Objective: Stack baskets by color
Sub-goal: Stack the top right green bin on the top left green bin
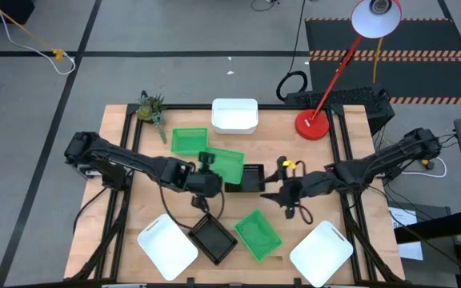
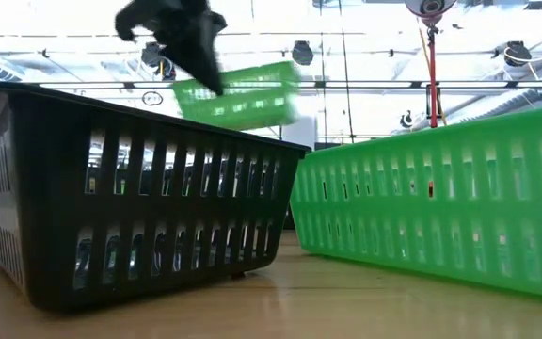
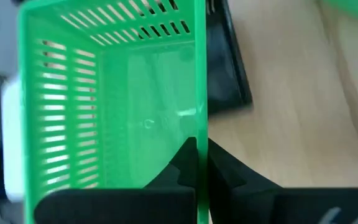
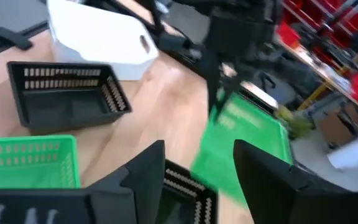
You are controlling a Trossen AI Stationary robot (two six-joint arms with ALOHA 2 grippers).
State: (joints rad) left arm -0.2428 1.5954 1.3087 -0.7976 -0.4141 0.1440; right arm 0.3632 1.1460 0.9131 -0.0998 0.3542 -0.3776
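Observation:
My left gripper (image 1: 211, 166) is shut on a green basket (image 1: 229, 164), which hangs over the table's middle and shows high up in the low view (image 2: 238, 94). Another green basket (image 1: 189, 141) rests on its bottom just beyond it, and a third (image 1: 258, 234) lies near the front. My right gripper (image 1: 277, 194) stands open above and beside a black basket (image 1: 252, 178), with nothing between its fingers (image 4: 194, 168). A second black basket (image 1: 213, 238) lies near the front. White baskets sit at the far edge (image 1: 234, 116), front left (image 1: 166, 246) and front right (image 1: 321, 252). My left gripper pinches one side wall of the green basket at its rim (image 3: 200, 134), one finger inside the basket and one outside. The fingers come from the table's left, slanting down. The basket is lifted clear of the table and hangs tilted.
A red lamp base (image 1: 312, 124) stands at the far right and a small plant (image 1: 150, 108) at the far left corner. In the low view a black basket (image 2: 130, 207) and a green one (image 2: 440, 217) stand close to the camera.

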